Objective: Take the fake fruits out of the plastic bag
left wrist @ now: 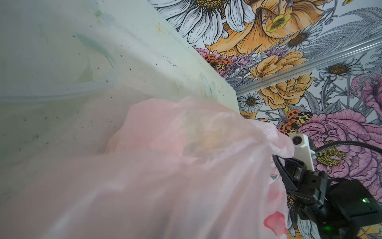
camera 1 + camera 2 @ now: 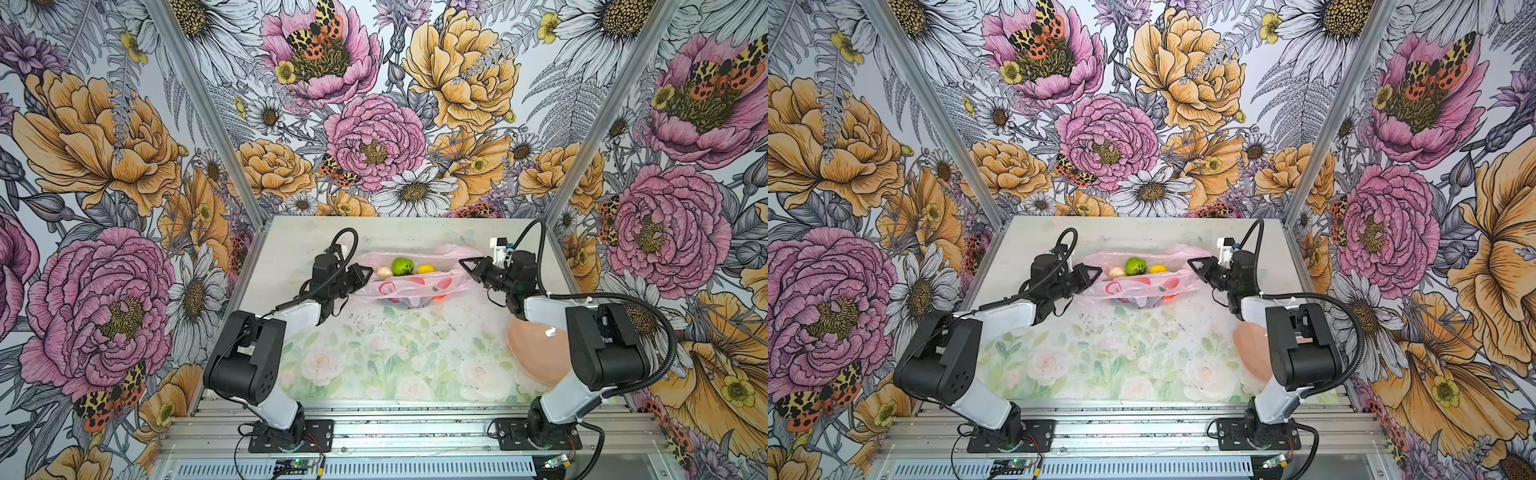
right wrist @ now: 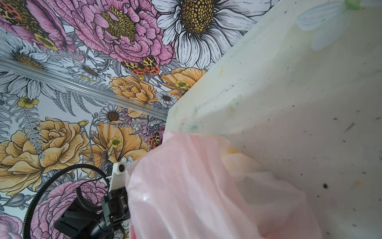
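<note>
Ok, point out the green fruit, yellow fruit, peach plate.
green fruit (image 2: pixel 402 266): in a top view, middle
yellow fruit (image 2: pixel 425 269): in a top view, top
peach plate (image 2: pixel 536 353): in a top view, bare face

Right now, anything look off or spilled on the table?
Nothing spilled. The plastic bag is stretched between left tool and right tool, sagging, mouth gaping with three fruits showing. The plate sits half hidden under the right arm.

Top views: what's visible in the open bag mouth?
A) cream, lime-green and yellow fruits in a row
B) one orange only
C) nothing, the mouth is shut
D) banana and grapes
A: the cream fruit, lime-green fruit and yellow fruit sit side by side between the rims of the plastic bag.
</note>
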`<control>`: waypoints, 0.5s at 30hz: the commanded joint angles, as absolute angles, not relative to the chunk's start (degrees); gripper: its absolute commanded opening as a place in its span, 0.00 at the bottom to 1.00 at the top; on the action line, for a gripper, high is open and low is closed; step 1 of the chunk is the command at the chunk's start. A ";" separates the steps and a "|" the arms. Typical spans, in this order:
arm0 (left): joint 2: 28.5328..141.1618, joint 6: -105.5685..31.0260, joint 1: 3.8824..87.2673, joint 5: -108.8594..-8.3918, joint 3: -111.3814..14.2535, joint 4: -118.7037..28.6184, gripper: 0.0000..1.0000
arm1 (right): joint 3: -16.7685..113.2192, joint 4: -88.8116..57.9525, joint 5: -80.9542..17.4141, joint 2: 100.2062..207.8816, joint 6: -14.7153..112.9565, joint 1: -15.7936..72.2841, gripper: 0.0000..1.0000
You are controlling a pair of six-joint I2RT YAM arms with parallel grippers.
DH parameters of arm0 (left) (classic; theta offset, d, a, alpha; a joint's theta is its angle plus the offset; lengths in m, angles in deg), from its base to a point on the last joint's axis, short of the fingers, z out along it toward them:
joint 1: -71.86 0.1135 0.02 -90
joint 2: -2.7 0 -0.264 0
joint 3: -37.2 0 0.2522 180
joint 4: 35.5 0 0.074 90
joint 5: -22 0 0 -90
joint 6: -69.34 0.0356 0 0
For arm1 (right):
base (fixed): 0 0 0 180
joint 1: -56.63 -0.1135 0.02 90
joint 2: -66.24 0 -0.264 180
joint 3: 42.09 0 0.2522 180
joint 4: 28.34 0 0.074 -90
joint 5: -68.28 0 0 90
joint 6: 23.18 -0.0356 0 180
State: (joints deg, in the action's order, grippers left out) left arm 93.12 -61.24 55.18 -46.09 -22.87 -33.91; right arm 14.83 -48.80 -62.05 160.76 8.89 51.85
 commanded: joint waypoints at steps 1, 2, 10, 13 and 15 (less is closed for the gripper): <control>88.87 -52.17 51.34 -56.13 -27.74 -49.46 0.36 | 13.58 -47.79 -61.83 158.45 12.23 50.89 0.00; 88.42 -50.95 49.87 -59.17 -29.14 -52.63 0.44 | 13.39 -47.02 -61.32 158.09 12.78 50.62 0.00; 89.65 -52.37 39.14 -83.93 -41.70 -77.64 0.74 | 14.53 -40.80 -57.29 155.52 16.98 48.32 0.00; 89.89 -54.05 36.64 -87.06 -44.96 -81.42 0.77 | 15.39 -38.17 -56.07 155.06 18.48 47.66 0.00; 89.76 -54.49 35.75 -86.44 -46.14 -81.56 0.79 | 15.70 -37.25 -55.40 154.84 19.03 47.56 0.00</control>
State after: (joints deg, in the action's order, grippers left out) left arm 89.47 -53.46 36.75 -79.92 -44.00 -74.80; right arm 13.63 -39.83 -57.60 156.87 16.04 47.96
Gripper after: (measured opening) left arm 0.785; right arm 0.048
